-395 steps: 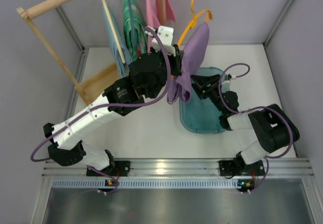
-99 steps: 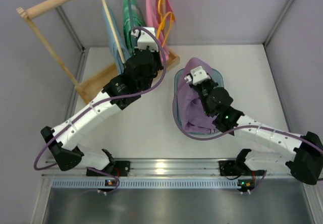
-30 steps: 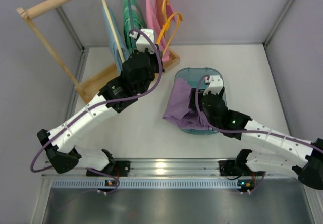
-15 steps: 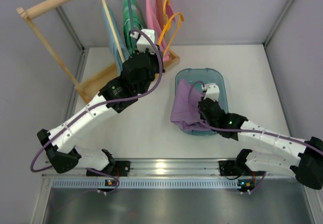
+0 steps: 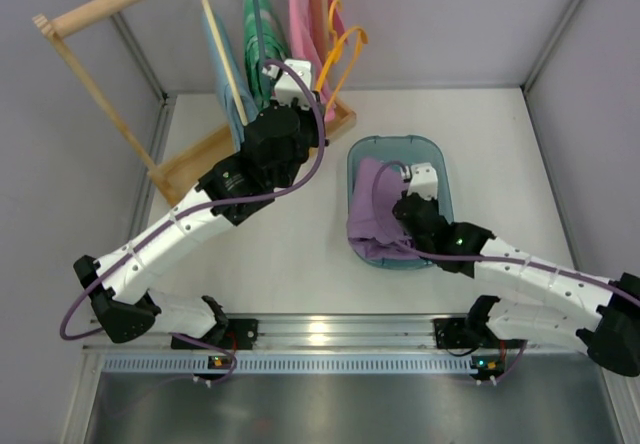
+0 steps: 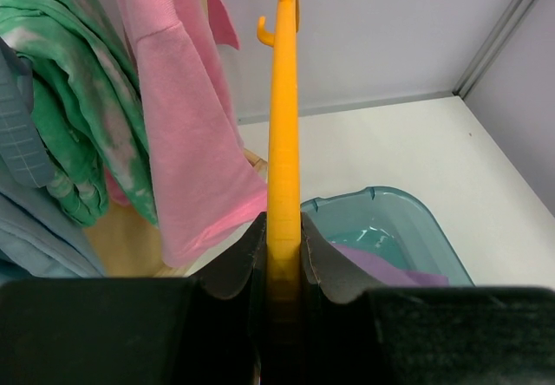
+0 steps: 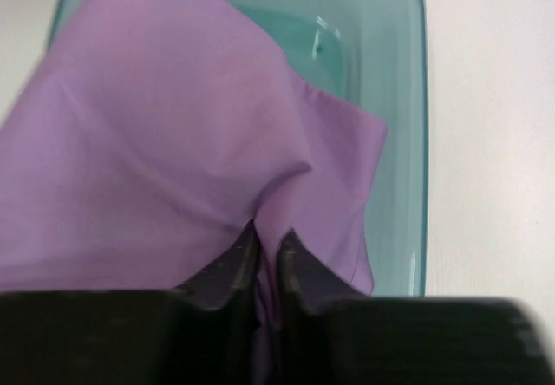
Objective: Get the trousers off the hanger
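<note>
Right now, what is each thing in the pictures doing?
trousers: off the hanger, crumpled in the tub, pinched by the right pincer
hanger: bare, upright, gripped at the bottom
left pincer: shut on the hanger
right pincer: shut on a fold of the trousers
tub: holding the trousers
pink top: hanging
green top: hanging

Left arm [image 5: 190, 226]: we extend it forward and to the right, with the elbow bent.
Left hand [image 6: 283, 229]: fingers pressed tight against both faces of the hanger [image 6: 283, 125].
Right arm [image 5: 530, 276]: elbow out to our right, forearm running left and forward.
Right hand [image 7: 266, 238]: fingertips pinched together on a fold of the trousers [image 7: 156, 142].
</note>
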Available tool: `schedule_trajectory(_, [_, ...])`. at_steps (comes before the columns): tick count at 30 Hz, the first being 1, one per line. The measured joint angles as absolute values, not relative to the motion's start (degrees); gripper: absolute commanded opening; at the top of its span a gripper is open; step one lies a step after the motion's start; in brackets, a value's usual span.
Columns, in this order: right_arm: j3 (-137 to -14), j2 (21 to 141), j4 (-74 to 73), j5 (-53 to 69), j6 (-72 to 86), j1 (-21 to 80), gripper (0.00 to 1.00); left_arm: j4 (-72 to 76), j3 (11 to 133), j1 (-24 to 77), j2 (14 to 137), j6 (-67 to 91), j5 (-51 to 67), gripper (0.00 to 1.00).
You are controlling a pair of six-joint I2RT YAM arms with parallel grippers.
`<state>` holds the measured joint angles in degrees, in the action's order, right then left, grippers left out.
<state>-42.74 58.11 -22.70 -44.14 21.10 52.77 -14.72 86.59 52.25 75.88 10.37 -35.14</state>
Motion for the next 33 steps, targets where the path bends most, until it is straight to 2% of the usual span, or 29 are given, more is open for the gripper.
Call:
schedule_trajectory(1, [-41.2,58.2,-22.9,-43.8,22.3,52.8,0.31,-14.7,86.6,52.3,75.9,10.3,-35.1,0.00])
schedule_trajectory(2, [-39.6,58.3,-23.2,-43.3,23.2,52.8,0.62,-14.7,86.6,52.4,75.9,10.3,-35.1,0.00])
schedule_trajectory(5, [-36.7,58.3,-24.8,-40.2,24.9,52.8,0.85,-14.7,86.6,52.8,75.9,9.8,-35.1,0.00])
schedule_trajectory(8, [-37.7,57.7,-27.3,-38.0,25.9,52.8,0.92,-14.7,86.6,53.7,75.9,8.7,-35.5,0.00])
schedule_trajectory(10, [-39.9,56.0,-29.1,-36.8,26.4,52.8,0.92,-14.7,86.6,55.1,75.9,7.3,-36.7,0.00])
schedule_trajectory(17, [-46.8,45.2,-24.6,-29.6,23.9,52.8,0.78,-14.9,88.8,63.4,77.1,0.9,-43.5,0.00])
schedule_trajectory(19, [-48.2,46.7,-22.6,-28.4,22.8,52.8,0.72,-14.9,89.5,65.2,77.1,-0.5,-45.0,0.00])
schedule_trajectory(20, [-48.3,48.1,-21.6,-28.3,22.5,52.8,0.65,-15.0,90.0,65.7,77.1,-1.1,-45.9,0.00])
schedule_trajectory(25, [-43.3,57.1,-14.9,-28.8,22.8,52.8,0.58,-15.3,90.9,67.7,75.7,-2.7,-52.1,0.00])
schedule_trajectory(29, [-32.2,58.6,-11.1,-29.5,24.9,52.8,0.57,-17.0,91.7,71.9,71.4,-4.3,-56.8,0.00])
schedule_trajectory(30, [-30.5,59.1,-10.3,-29.5,25.6,52.8,0.59,-17.1,92.5,73.1,70.3,-4.7,-57.5,0.00])
schedule_trajectory(31, [-29.6,59.7,-9.6,-29.5,26.1,52.8,0.67,-17.3,93.6,74.6,69.3,-5.2,-58.5,0.00])
schedule_trajectory(33, [-28.8,61.2,-7.6,-29.5,27.2,52.8,0.75,-17.0,96.1,78.0,67.4,-6.5,-60.7,0.00])
